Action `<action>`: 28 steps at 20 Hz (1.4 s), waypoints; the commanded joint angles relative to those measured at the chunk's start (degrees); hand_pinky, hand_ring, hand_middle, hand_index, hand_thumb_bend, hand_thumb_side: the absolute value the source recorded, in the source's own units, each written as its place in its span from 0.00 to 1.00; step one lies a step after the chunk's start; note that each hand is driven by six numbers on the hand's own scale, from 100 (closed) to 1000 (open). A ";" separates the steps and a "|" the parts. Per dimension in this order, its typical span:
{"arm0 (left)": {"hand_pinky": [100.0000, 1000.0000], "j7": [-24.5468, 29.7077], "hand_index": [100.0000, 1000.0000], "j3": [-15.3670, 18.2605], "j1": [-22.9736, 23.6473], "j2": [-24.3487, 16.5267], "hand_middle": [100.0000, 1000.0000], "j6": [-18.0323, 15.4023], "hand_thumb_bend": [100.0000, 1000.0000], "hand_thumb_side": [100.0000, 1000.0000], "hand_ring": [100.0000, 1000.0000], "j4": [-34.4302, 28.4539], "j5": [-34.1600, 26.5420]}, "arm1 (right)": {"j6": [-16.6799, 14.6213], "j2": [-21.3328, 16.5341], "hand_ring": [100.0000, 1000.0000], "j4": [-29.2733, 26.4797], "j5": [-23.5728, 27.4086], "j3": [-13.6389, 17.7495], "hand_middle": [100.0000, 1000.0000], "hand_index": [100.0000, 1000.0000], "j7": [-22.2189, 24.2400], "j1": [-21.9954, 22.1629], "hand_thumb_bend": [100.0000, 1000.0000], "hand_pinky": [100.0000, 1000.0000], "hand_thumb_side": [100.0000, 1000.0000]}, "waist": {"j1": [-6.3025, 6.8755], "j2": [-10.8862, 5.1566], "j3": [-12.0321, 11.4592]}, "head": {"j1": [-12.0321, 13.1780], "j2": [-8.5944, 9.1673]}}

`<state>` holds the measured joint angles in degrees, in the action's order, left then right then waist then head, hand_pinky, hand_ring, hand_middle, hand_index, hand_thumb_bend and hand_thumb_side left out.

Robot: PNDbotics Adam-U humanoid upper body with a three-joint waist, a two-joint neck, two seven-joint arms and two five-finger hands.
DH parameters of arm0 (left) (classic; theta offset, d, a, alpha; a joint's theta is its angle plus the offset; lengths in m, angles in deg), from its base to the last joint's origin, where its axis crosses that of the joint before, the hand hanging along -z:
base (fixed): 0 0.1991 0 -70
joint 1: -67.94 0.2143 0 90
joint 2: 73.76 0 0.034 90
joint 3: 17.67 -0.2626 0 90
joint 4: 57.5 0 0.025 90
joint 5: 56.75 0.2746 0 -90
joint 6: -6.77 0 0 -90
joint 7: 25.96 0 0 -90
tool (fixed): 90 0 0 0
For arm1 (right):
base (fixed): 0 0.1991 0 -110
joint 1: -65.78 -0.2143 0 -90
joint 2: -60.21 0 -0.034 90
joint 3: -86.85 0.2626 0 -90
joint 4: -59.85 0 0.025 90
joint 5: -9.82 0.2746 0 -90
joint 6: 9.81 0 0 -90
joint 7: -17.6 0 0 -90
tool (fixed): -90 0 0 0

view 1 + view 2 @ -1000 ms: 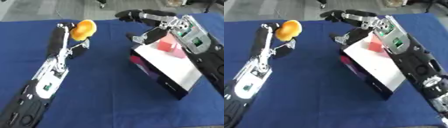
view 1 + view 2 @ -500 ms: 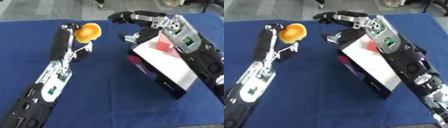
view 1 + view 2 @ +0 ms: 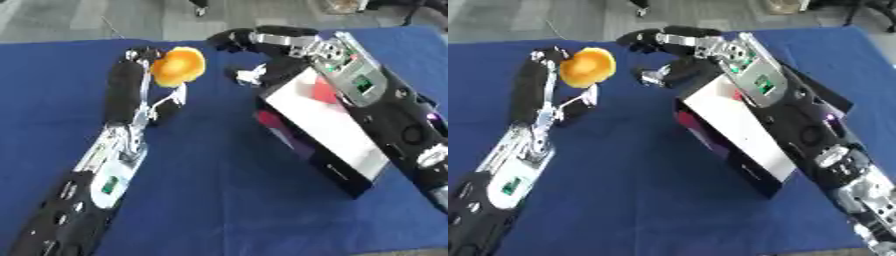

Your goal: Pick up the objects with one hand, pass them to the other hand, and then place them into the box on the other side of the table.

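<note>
Box (image 3: 325, 131) holds something red (image 3: 325, 93) – orange fruit (image 3: 178, 65) in left hand (image 3: 140, 80).

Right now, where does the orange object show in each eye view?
Left eye view: orange object upper middle-left, held in the left robot hand.
Right eye view: further left, near the upper-left.
Shared landmark: the box, to the object's right in both views.

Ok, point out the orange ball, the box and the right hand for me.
orange ball (image 3: 178, 65): left eye view, middle of its face.
box (image 3: 328, 131): left eye view, on its white inner panel.
right hand (image 3: 677, 41): right eye view, on the back of the hand.
</note>
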<state>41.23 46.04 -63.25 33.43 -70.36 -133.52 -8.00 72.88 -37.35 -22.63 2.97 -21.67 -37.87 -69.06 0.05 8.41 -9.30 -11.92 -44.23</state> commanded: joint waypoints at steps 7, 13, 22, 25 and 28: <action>0.69 -1.11 0.52 -1.02 -0.94 1.08 0.38 -1.12 0.00 0.01 0.61 -0.44 -0.04 | 0.12 0.09 1.00 0.62 -1.37 -0.16 1.00 1.00 0.12 -1.51 0.00 1.00 0.54 | -0.69 0.17 -0.27 | -1.05 0.11; 0.69 -0.97 0.52 -1.80 -1.23 2.08 0.38 -1.79 0.00 0.01 0.61 -0.44 0.16 | 0.20 0.57 1.00 1.25 -2.04 -0.41 1.00 1.00 0.18 -1.85 0.00 1.00 0.55 | -0.67 0.30 -0.60 | -1.80 0.11; 0.69 -0.65 0.52 -2.64 -1.34 3.04 0.38 -2.47 0.00 0.01 0.61 -0.30 0.82 | 0.21 1.05 1.00 1.53 -2.33 -0.73 1.00 1.00 0.75 -2.02 0.00 1.00 0.57 | -0.92 0.45 -0.99 | -2.37 0.11; 0.69 -0.59 0.52 -2.81 -1.36 3.32 0.38 -2.61 0.00 0.01 0.61 -0.19 1.05 | 0.31 1.14 1.00 1.62 -2.52 -0.73 1.00 1.00 0.90 -2.01 0.00 1.00 0.57 | -0.99 0.54 -1.07 | -2.44 0.11; 0.69 -0.84 0.52 -2.94 -1.44 3.49 0.38 -2.86 0.00 0.01 0.61 -0.36 1.15 | 0.45 1.20 1.00 1.75 -2.94 -0.74 1.00 1.00 0.89 -1.99 0.00 1.00 0.56 | -0.98 0.61 -1.14 | -2.64 0.14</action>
<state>40.52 43.17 -63.40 36.38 -72.91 -133.16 -7.27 73.26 -35.71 -20.56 0.39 -22.70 -37.04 -69.67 -0.15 8.91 -10.35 -14.35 -44.23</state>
